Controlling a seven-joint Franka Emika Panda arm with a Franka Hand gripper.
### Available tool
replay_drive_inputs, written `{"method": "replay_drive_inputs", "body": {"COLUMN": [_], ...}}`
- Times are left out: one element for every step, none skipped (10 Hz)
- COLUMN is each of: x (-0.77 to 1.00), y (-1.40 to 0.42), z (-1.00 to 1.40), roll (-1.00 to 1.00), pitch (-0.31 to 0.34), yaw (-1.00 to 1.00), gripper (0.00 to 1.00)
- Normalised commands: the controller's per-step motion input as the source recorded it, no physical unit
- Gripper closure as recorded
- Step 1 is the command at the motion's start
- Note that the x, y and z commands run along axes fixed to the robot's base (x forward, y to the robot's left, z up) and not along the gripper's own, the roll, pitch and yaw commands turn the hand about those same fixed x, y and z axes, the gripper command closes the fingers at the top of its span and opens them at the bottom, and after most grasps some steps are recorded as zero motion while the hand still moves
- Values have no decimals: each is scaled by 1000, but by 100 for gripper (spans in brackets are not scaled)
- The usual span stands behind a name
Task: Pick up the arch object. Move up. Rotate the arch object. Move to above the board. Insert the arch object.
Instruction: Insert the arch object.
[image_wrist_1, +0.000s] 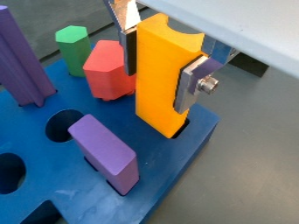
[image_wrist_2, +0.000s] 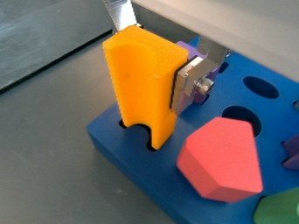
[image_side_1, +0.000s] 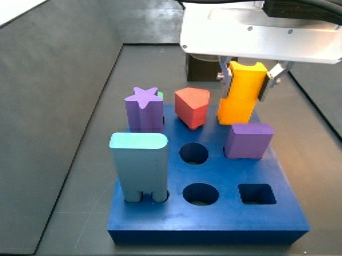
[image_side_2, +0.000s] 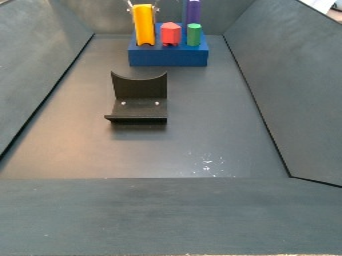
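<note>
Right up close in both wrist views stands the arch object (image_wrist_1: 162, 77), tall and yellow-orange, smooth like plastic, with a wide rounded groove down its whole length. The claw (image_wrist_1: 158, 59) squeezes it from both sides with its flat silver fingers (image_wrist_1: 193, 80). Its bottom end is already down in a hole at a corner of the dark-blue board (image_wrist_1: 176, 166). So picking up, lifting and turning look done. I think what is left is pushing it fully in and letting go.
</note>
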Motion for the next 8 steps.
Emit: {"method": "replay_drive_inputs", "body": {"x": [0, 51, 0, 0, 0, 0, -37, 0], "y": [189, 131, 0, 0, 0, 0, 0, 0], "z": [-369, -403, -543, -626, -551, -194, 0, 0], "roll": [94, 116, 227, 237, 171, 59, 0, 11], "pitch": [-136, -191, -236, -189, -206, -247, -24, 0], "yaw": [0, -14, 0, 0, 0, 0, 0, 0], "gripper": [100, 100, 100, 100, 100, 100, 100, 100]}}
